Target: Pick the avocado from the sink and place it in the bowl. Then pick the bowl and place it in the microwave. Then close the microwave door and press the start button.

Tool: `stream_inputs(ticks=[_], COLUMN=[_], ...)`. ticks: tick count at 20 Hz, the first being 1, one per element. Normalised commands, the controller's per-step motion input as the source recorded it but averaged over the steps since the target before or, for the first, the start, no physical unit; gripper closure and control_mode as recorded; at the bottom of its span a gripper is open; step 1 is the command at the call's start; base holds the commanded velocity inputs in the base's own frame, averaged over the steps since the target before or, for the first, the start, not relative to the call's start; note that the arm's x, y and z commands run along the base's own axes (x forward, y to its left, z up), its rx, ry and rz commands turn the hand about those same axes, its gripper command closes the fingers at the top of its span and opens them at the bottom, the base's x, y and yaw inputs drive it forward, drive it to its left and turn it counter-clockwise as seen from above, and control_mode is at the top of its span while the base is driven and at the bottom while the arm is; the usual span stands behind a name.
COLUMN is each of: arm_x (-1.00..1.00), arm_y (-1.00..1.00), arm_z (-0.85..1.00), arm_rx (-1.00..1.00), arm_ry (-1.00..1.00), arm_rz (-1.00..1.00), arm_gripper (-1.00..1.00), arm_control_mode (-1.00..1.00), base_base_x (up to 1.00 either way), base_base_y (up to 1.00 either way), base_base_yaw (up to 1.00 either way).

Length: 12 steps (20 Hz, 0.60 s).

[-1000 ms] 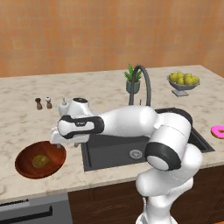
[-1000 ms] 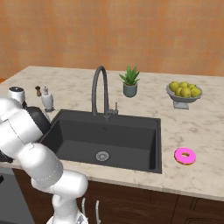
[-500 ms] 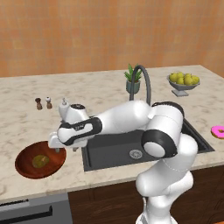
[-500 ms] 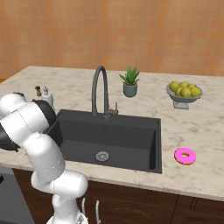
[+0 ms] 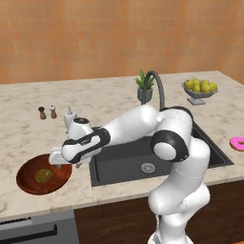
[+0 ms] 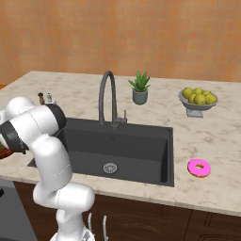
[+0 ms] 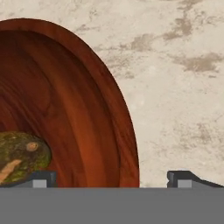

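The reddish-brown wooden bowl (image 5: 28,183) sits on the counter left of the sink (image 5: 124,155), and the olive-green avocado (image 5: 44,175) lies inside it. My gripper (image 5: 59,163) hangs open low over the bowl's right rim. In the hand view the gripper (image 7: 111,179) straddles that rim (image 7: 118,113): one fingertip (image 7: 41,179) stands inside the bowl beside the avocado (image 7: 19,155), the other over bare counter outside. Nothing is between the fingers but the rim. The dark basin of the sink (image 6: 117,146) holds nothing. The microwave and its door are out of view.
Two small shakers (image 5: 46,112) and a white bottle (image 5: 70,116) stand behind the bowl. The faucet (image 5: 157,90), a potted plant (image 5: 144,88), a grey dish of yellow fruit (image 5: 200,90) and a pink donut (image 5: 237,143) lie to the right. The counter's front edge runs just below the bowl.
The arm has swung a little left and down, bringing the hand lower over the bowl's right rim. The gripper has stayed open and the avocado lies still in the bowl.
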Motion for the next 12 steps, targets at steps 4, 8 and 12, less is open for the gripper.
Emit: stream_inputs(ticks=[4,8,12], arm_x=[0.00,0.09,0.04], arm_y=[0.24,0.08,0.00], arm_z=[-0.15,-0.16,-0.02], arm_rx=[0.00,0.00,0.00], arm_ry=[0.00,0.00,0.00], arm_rz=[-0.02,-0.01,0.00], arm_gripper=[1.00,1.00,1.00], arm_control_mode=[-1.00,-1.00,-1.00], base_base_x=[0.00,0.00,0.00], base_base_y=[0.00,0.00,0.00], base_base_yaw=[0.00,0.00,0.00])
